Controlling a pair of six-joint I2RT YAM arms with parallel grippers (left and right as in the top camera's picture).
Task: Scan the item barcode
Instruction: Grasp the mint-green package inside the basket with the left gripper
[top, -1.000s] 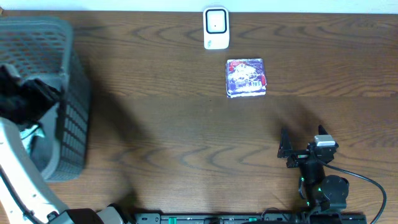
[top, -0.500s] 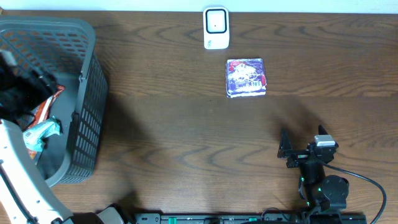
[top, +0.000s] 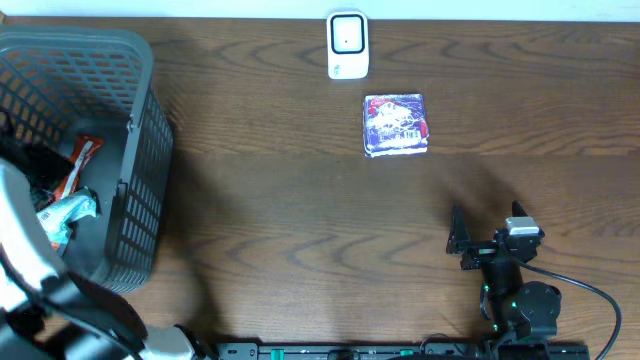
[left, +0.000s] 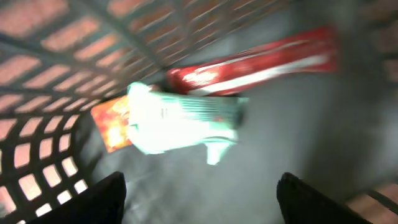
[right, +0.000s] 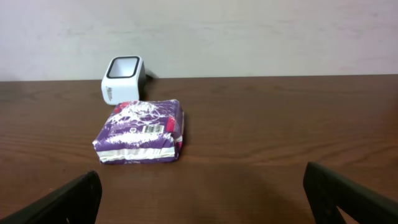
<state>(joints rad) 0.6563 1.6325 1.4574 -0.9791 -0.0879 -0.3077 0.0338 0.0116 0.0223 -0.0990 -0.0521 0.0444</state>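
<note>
My left gripper (left: 200, 183) hangs inside the grey basket (top: 140, 150), fingers apart and empty above a pale green packet (left: 180, 118), while my right gripper (right: 200, 180) stands wide open, facing the purple packet (right: 140, 132) lying on the table near the white scanner (right: 123, 78).

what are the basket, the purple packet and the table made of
Basket: likely moulded plastic, matte grey; thin uniform lattice walls.
Purple packet: seemingly plastic film, glossy; crinkled, with sealed edges and shiny highlights.
Table: dark wood or wood-look laminate, low sheen; grain swirls show, but which it is cannot be told.
</note>
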